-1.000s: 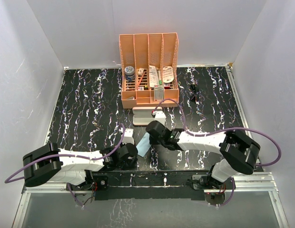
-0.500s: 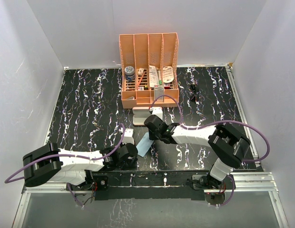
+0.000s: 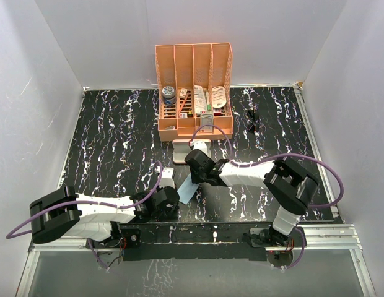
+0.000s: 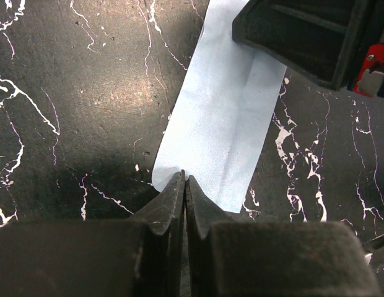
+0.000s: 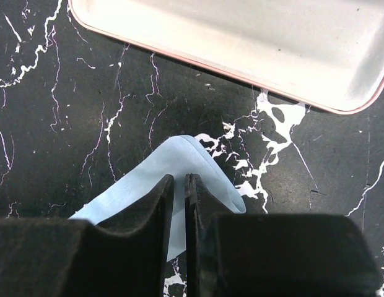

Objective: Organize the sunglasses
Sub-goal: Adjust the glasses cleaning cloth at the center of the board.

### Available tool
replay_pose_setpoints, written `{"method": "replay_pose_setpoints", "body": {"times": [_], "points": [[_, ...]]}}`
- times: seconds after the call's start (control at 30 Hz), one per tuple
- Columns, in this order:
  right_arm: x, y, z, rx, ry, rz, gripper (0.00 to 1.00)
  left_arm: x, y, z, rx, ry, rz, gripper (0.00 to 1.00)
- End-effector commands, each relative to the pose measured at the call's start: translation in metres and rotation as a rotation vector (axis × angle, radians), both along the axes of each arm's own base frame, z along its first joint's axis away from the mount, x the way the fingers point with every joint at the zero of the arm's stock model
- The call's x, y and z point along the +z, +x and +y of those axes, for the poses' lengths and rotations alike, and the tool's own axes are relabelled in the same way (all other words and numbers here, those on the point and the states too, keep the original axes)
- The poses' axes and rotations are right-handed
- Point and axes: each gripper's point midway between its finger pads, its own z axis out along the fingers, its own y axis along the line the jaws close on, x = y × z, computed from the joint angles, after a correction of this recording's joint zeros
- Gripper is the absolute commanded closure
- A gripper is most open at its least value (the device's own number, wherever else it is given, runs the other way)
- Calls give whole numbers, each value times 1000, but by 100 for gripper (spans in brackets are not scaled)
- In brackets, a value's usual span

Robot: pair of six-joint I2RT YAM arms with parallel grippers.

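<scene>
Swinging further left before the organizer (image 3: 223, 62), the right hand (image 5: 179, 179) had parted to a slit over the blue cloth (image 4: 223, 117), about to grip it; the left hand (image 4: 184, 176) was closed at its near edge. The sunglasses (image 3: 252, 119) lay untouched right of the organizer, awaiting handling.
</scene>
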Motion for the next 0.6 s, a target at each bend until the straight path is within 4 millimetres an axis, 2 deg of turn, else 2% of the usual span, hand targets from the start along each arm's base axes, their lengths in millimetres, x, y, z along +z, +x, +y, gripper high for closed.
{"method": "replay_pose_setpoints", "body": {"times": [0.0, 0.07, 0.2, 0.3, 0.57], "points": [[10, 10, 13, 17, 32, -29, 87, -14, -8, 12, -15, 65, 40, 100], [9, 10, 13, 19, 28, -27, 88, -14, -8, 12, -12, 61, 40, 100], [3, 10, 10, 19, 0, -16, 100, -15, -9, 13, -13, 64, 42, 100], [-13, 11, 5, 13, -50, 5, 100, -16, -9, 13, -12, 63, 44, 100], [-25, 19, -7, -45, -118, 7, 100, -15, -9, 14, -8, 62, 44, 100]]}}
